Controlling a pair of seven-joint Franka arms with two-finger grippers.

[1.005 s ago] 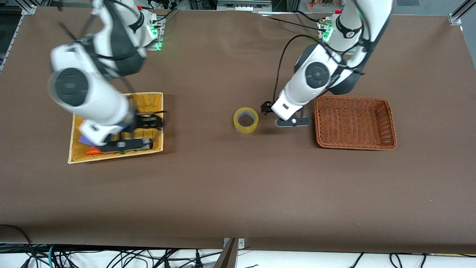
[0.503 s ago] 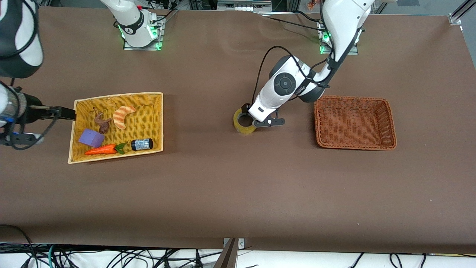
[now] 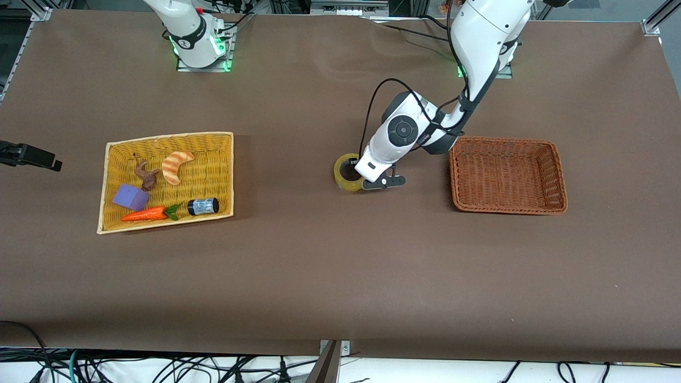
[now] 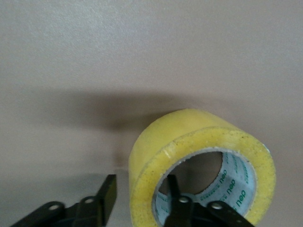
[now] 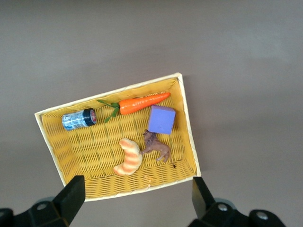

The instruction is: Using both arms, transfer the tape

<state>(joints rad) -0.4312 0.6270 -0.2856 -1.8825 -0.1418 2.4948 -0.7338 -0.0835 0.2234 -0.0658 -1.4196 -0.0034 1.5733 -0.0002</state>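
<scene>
The tape [image 3: 343, 179], a yellowish roll with a grey-white core, lies flat near the middle of the table. In the left wrist view the tape [image 4: 189, 137] fills the lower part of the picture. My left gripper [image 3: 365, 181] is down at the tape and straddles its wall: one finger [image 4: 173, 194] is inside the core, the other finger [image 4: 109, 189] outside with a small gap to the roll. The left gripper [image 4: 140, 185] is open. My right gripper [image 3: 32, 157] hangs at the right arm's end of the table. The right gripper [image 5: 137, 187] is open wide and empty.
A yellow basket [image 3: 170, 135] holds a striped croissant toy [image 3: 177, 166], a purple block [image 3: 130, 197], a carrot [image 3: 144, 214], a small can [image 3: 203, 206] and a brown figure [image 3: 145, 175]. A brown basket [image 3: 508, 175] stands beside the left arm.
My left gripper moved over to the tape, came down around its wall, and its fingers narrowed. The right arm swung off the yellow basket toward the table's end.
</scene>
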